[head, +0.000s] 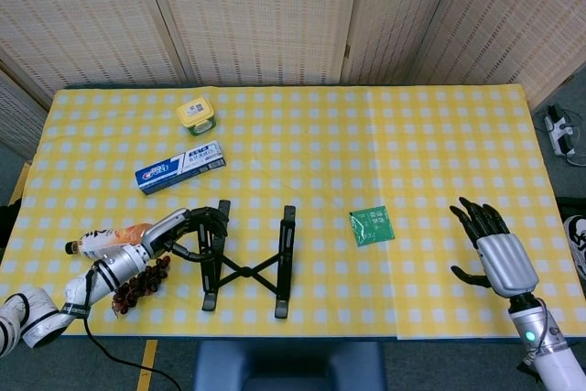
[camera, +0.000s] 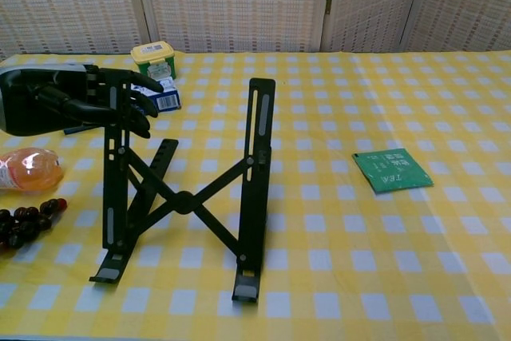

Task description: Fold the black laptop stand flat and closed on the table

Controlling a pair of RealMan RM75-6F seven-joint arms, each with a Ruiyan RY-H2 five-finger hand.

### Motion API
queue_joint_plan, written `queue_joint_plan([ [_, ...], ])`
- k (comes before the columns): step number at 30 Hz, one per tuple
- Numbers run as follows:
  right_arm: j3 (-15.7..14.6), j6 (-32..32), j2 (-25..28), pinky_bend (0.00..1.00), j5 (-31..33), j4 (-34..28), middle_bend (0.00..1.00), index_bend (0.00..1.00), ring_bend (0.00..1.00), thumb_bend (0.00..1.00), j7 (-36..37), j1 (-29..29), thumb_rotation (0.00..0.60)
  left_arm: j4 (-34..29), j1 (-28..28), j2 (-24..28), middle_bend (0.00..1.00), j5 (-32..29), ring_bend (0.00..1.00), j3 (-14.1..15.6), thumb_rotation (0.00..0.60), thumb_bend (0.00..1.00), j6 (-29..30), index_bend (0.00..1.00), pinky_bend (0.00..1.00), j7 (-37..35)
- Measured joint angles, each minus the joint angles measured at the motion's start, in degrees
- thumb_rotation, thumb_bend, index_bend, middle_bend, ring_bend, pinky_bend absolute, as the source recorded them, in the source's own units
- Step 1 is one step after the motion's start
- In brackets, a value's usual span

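Woven screens line the back of the room, and in front of them a yellow checked tablecloth covers the table. Near its front edge, left of centre, stands the black laptop stand, and it is nowhere near flat: in the chest view both rails rise steeply and the crossed struts between them are spread wide. So as I judge it the fold has barely begun; closing the rails together and laying the whole thing down is all still ahead.

Now the left hand. It reaches in from the left with its fingers curled around the upper part of the stand's left rail. From the chest view it looks like a loose wrap rather than a hard clench, but it does have hold of that rail.

Far across the cloth, the right hand hovers by the right edge, fingers spread and holding nothing, touching nothing.

Around the stand: an orange drink bottle and a bunch of dark grapes under the left arm, a toothpaste box, a small yellow-lidded tub, and a green tea packet to the right.
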Motion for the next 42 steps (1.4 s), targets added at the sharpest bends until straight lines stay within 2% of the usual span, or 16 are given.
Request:
queue_joint_plan([
  [9, -1.59, -4.55, -0.06, 0.00, -2.91, -0.76, 0.00, 0.00, 0.00, 0.23, 10.28, 3.13, 0.600, 1.65, 0.06, 0.05, 0.50, 3.40, 0.46, 4.65, 0.600, 0.21, 9.45, 0.41, 0.34, -2.83],
  [15, -2.95, -7.75, -0.29, 0.00, -7.35, -1.17, 0.00, 0.00, 0.00, 0.23, 23.70, 7.03, 0.600, 1.30, 0.89, 1.07, 0.50, 4.86, 0.47, 6.99, 0.600, 0.21, 14.30, 0.44, 0.34, -2.29],
  [21, -4.37, -10.20, -2.01, 0.00, -12.90, -0.43, 0.00, 0.00, 0.00, 0.23, 40.97, 12.91, 0.600, 0.44, 1.55, 2.06, 0.50, 6.39, 0.47, 9.40, 0.600, 0.21, 18.02, 0.45, 0.34, -0.75],
  [25, -5.27, -11.38, -5.00, 0.00, -16.52, 1.38, 0.00, 0.00, 0.00, 0.23, 53.68, 18.21, 0.600, -0.57, 1.69, 2.48, 0.50, 6.72, 0.47, 10.15, 0.600, 0.21, 19.29, 0.45, 0.34, 0.55],
  [31, -6.00, -12.41, -11.21, 0.00, -19.16, 5.31, 0.00, 0.00, 0.00, 0.23, 68.76, 25.55, 0.600, -2.35, 1.52, 3.34, 0.50, 7.05, 0.47, 11.21, 0.600, 0.21, 20.16, 0.45, 0.34, 2.58],
  [37, -6.58, -12.42, -17.46, 0.00, -19.52, 10.37, 0.00, 0.00, 0.03, 0.23, 80.23, 30.82, 0.600, -3.93, 1.37, 4.29, 0.50, 7.64, 0.47, 12.43, 0.600, 0.21, 21.12, 0.45, 0.34, 4.12],
  [42, -7.16, -11.89, -22.18, 0.00, -18.94, 14.39, 0.03, 0.00, 0.06, 0.23, 86.08, 33.60, 0.600, -5.02, 1.24, 4.80, 0.50, 7.91, 0.47, 13.08, 0.600, 0.21, 21.59, 0.45, 0.34, 5.44],
])
